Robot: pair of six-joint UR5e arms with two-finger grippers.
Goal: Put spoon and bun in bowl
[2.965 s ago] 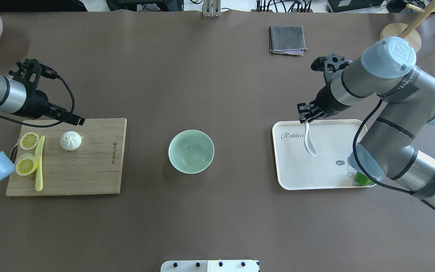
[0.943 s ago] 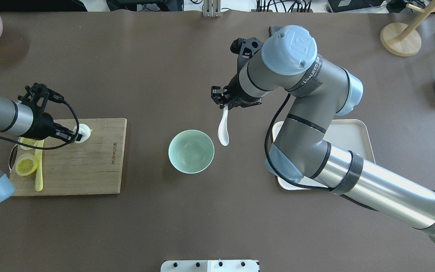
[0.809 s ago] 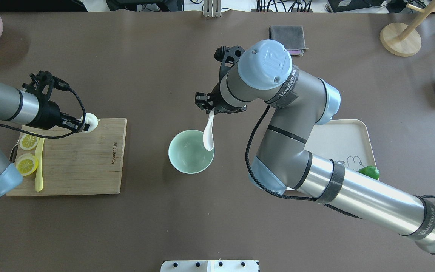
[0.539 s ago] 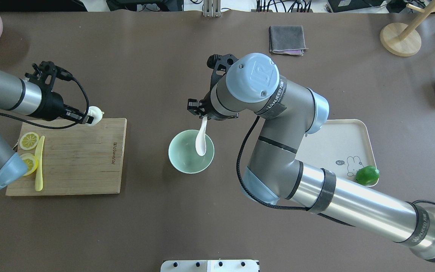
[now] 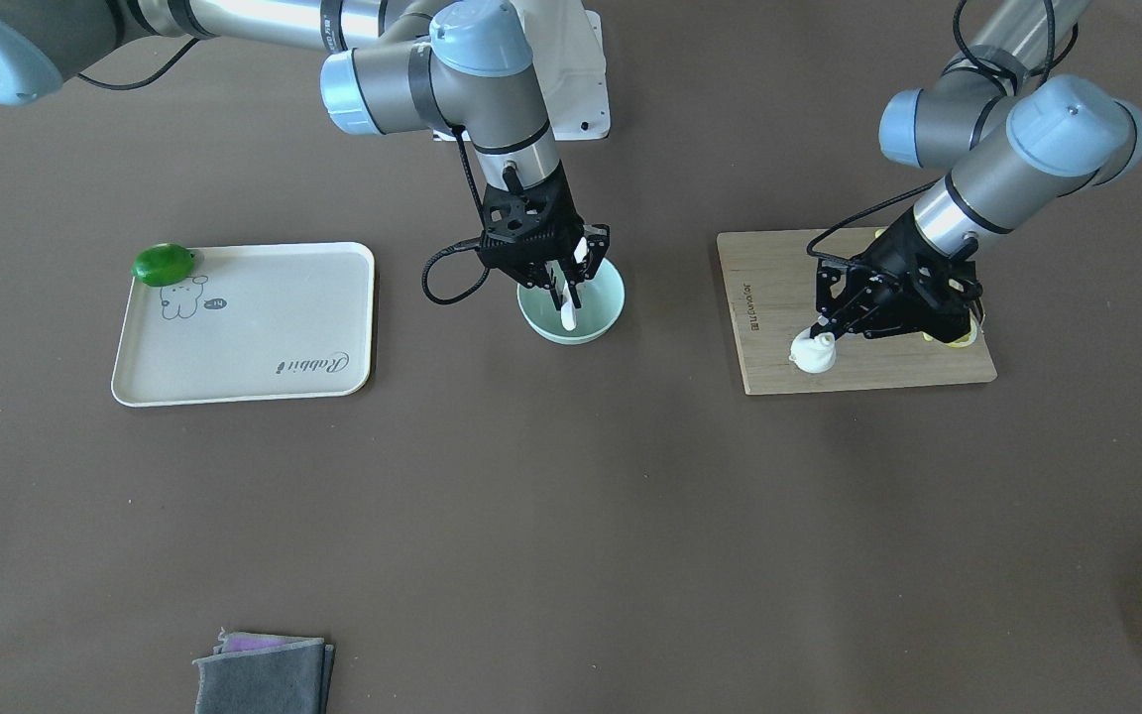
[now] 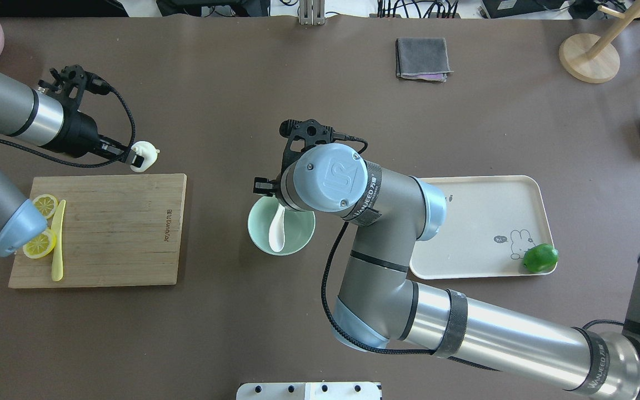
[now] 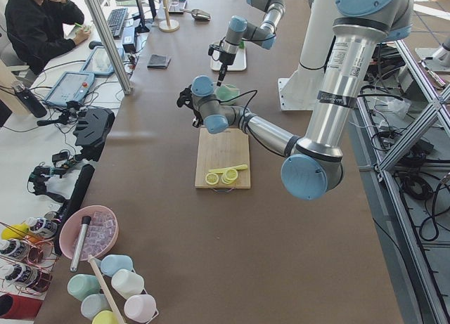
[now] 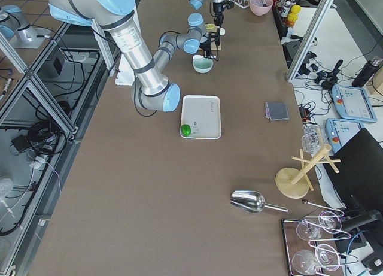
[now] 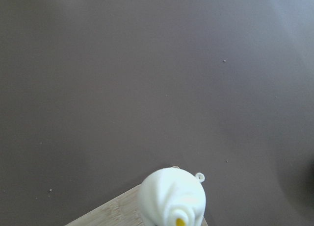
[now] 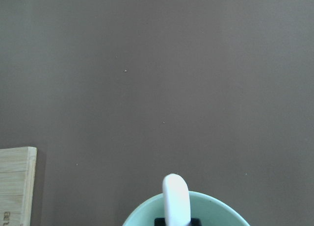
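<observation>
The overhead view looks steeply down on the counter (image 6: 214, 111) from behind the robot. It is wide enough to take in the cutting board (image 6: 114, 233) at left, the bowl (image 6: 300, 233) at centre and the tray (image 6: 481, 222) at right. The front view faces the robot from across the counter, so board and tray swap sides there. The two side views look along the counter from its ends, high and far off. Each wrist camera sits close and looks down. The left has the bun (image 9: 172, 196) at its lower edge, the right the spoon (image 10: 175, 196) and bowl rim at its lower edge.
</observation>
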